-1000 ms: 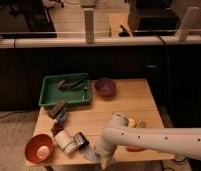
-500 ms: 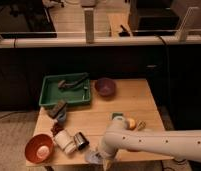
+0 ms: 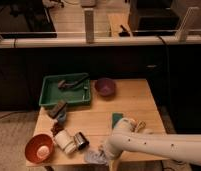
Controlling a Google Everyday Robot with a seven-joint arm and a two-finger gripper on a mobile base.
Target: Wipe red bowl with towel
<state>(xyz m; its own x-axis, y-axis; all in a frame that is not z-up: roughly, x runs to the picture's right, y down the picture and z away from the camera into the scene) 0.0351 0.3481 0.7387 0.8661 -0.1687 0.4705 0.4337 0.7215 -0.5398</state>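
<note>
Single raised view, looking down and forward across the table

The camera sits high on the near side, angled down at the wooden table, which fills the middle of the frame. A rail crosses the top. The arm enters from lower right, with the gripper at bottom centre.

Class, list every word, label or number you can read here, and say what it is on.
None can be read.
Any label on the white cup or the dark can beside the red bowl is too blurred to read.
The gripper is at the front edge of the table, at the towel.
</note>
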